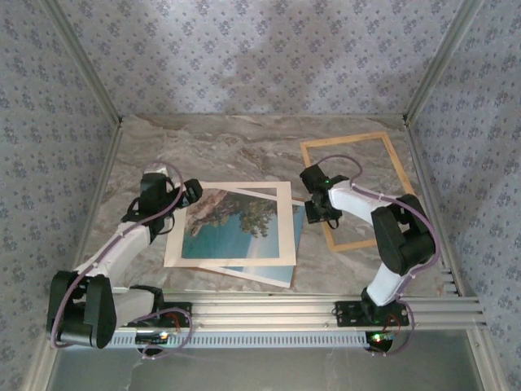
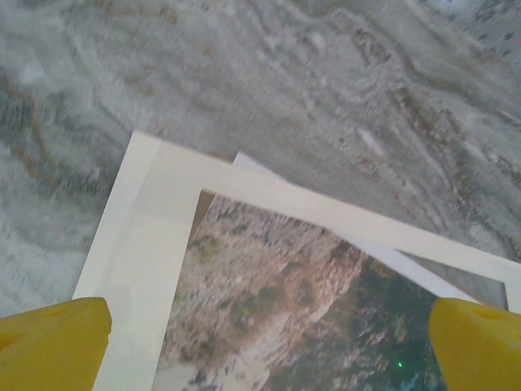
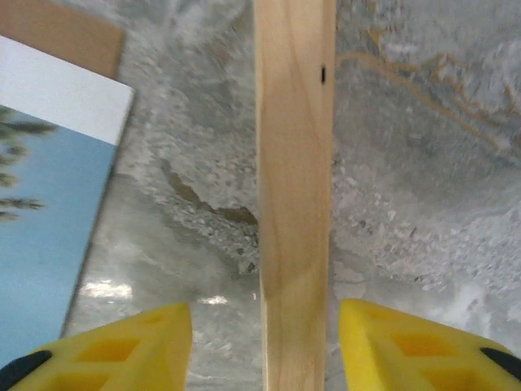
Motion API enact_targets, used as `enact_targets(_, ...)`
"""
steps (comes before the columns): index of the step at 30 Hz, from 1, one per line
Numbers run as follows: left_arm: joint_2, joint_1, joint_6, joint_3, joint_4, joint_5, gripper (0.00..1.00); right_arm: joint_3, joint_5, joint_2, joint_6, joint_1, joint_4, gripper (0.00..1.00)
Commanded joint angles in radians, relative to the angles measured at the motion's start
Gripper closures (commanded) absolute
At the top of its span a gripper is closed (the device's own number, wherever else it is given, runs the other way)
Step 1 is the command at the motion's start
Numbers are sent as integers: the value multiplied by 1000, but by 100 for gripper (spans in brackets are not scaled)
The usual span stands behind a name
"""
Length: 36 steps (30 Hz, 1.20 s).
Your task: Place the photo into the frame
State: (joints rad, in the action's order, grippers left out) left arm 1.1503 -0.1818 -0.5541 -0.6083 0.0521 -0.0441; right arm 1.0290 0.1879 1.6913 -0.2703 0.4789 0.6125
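Note:
The photo [image 1: 236,228], a sea and rocky shore print with a white border, lies flat at the table's near middle. It juts out askew beneath a cream mat. My left gripper [image 1: 191,194] hovers over the mat's [image 2: 269,293] far left corner, open, its yellow fingertips [image 2: 53,342] wide apart with nothing between them. The light wooden frame [image 1: 346,140] lies flat at the far right. My right gripper [image 1: 313,213] is open and straddles the frame's left rail [image 3: 295,163]. A gap shows on each side between the wood and the yellow fingers [image 3: 130,346].
The marble tabletop [image 1: 203,147] is bare behind the photo. Patterned walls enclose the back and both sides. In the right wrist view a brown board corner [image 3: 73,37] and the blue, white-bordered print corner [image 3: 49,187] lie left of the rail. An aluminium rail [image 1: 285,309] carries both arm bases.

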Motion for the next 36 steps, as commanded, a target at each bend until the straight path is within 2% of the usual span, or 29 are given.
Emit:
enact_targets(1, -29, -23, -61, -53, 225, -2, 0, 72, -34, -65, 107, 48, -5, 34)
enact_targets(3, -17, -56, -76, -60, 342, 7, 0, 95, -136, -55, 168, 79, -101, 26)
enact_targets(5, 0, -95, -93, -59, 421, 10, 0, 137, -219, -6, 178, 97, -149, 23)
enact_targets(8, 10, -162, -130, -44, 490, -4, 0, 237, -272, 87, 179, 105, -148, 17)
enact_targets(12, 1, -230, -172, 6, 410, -58, 1, 293, -298, 162, 171, 92, -104, 14)
enact_targets(16, 34, -237, -166, 9, 329, -65, 2, 266, -310, 162, 141, 68, -96, 14)
enact_targets(25, 226, -225, -122, -53, 191, -68, 5, 96, -363, 48, 100, 13, -44, 13)
enact_targets(36, 424, -186, -63, -178, 82, -57, 5, -98, -507, -114, 0, 32, -41, 18)
